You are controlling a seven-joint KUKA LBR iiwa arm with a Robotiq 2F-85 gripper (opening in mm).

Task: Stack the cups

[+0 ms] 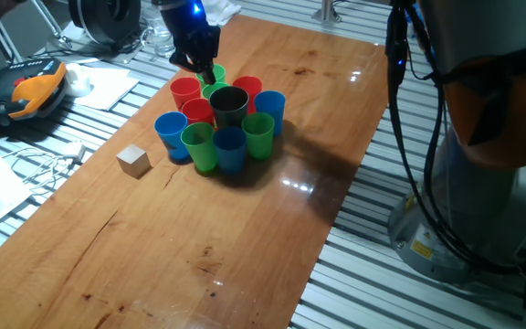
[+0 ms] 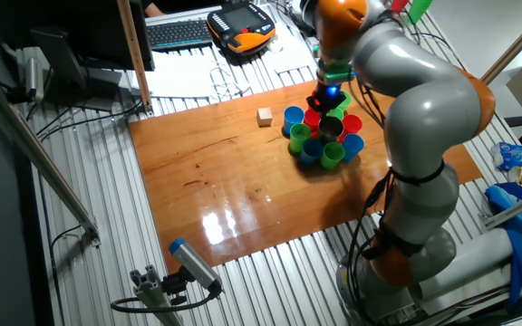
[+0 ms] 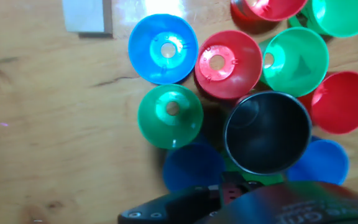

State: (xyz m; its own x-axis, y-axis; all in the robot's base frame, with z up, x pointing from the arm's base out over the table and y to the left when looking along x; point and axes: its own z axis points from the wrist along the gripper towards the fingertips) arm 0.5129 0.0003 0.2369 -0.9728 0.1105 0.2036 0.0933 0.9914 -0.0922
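Note:
The cups stand upright in a tight cluster on the wooden table (image 1: 272, 219). A dark steel cup (image 1: 229, 102) sits in the middle, ringed by red (image 1: 185, 90), green (image 1: 199, 142) and blue (image 1: 170, 128) tumblers. From the hand view I look down into the steel cup (image 3: 267, 132), a red one (image 3: 229, 64), a green one (image 3: 295, 61) and a blue one (image 3: 163, 48). My gripper (image 1: 205, 71) hangs well above the cluster. Its fingers are too dark to show whether they hold anything.
A small wooden cube (image 1: 134, 161) lies left of the cluster, apart from it. Off the table's left edge lie cables, papers and an orange pendant (image 1: 35, 91). The arm's base (image 1: 482, 183) stands to the right of the table.

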